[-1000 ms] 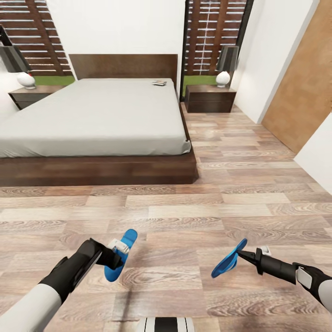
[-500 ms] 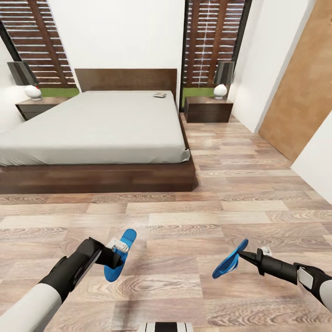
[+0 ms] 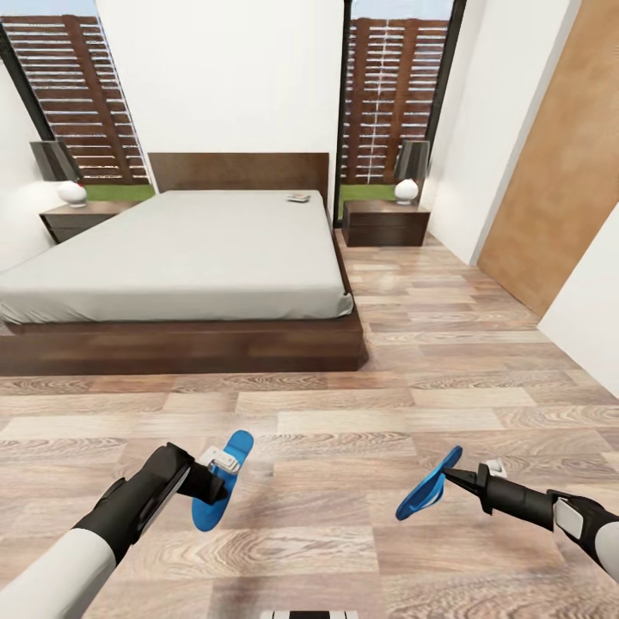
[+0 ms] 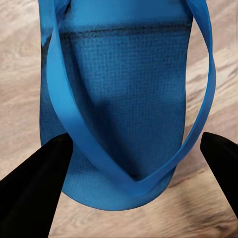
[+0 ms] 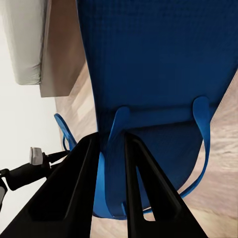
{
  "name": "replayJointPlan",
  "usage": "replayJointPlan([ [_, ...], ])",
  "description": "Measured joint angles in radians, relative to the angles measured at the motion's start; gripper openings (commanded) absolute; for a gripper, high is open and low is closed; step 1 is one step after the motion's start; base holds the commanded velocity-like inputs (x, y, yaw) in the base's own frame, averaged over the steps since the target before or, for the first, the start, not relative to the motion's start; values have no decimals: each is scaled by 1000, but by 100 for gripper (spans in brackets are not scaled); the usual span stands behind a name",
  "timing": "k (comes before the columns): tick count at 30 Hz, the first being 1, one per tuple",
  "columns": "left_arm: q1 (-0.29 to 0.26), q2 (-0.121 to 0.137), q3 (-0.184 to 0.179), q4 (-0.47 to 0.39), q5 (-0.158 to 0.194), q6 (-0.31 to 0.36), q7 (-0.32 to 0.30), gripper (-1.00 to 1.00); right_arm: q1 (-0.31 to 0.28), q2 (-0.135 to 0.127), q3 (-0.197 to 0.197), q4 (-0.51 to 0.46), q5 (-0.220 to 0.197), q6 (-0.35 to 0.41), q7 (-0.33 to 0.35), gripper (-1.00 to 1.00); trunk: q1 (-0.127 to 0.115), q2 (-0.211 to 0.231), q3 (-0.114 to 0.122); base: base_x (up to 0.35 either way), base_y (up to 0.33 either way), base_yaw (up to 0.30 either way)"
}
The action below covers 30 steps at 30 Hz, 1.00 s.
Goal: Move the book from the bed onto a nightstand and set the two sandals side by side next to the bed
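Blue rubber sits in both your grippers. Your right gripper (image 5: 109, 148) has its two dark fingers drawn close together on the strap of one sandal (image 5: 158, 64), pinching where the thong meets the sole, so that sandal hangs tilted on edge off the fingertips; in the head view it (image 3: 427, 486) rides clear of the floor (image 3: 344, 421). Your left gripper (image 4: 134, 163) is harder to read: the wrist camera shows its fingers (image 4: 34, 183) wide on either side of the other sandal (image 4: 119, 89), and I cannot tell whether they are pressing it or where the contact lies. In the head view that sandal (image 3: 222, 478) is tilted too, strapped side toward the wrist, just past the left gripper (image 3: 215, 473).

Holding one sandal per arm makes sense, I think: you can bring both down together and set them as a pair.

Further out, the bed (image 3: 172, 258) stands well ahead, its wooden frame low on the floor. The book (image 3: 298, 198) lies on the mattress near the headboard, on the side nearest the right-hand nightstand (image 3: 387, 225), which carries a lamp (image 3: 409, 172). A second nightstand (image 3: 77, 219) stands at the bed's far left. The book is untouched, and the sandals have yet to be put down beside the bed.
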Motion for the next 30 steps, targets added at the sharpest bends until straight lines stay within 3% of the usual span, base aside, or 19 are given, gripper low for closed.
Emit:
replayJointPlan([
  [20,0,-3,0,0,0,8,1,-100,4,1,1,0,3,3,-89,-100,-9,5,77,0,0,0],
  [30,0,-3,0,-1,0,1,1,-100,19,4,3,0,2,0,-93,-100,-9,5,78,0,0,0],
])
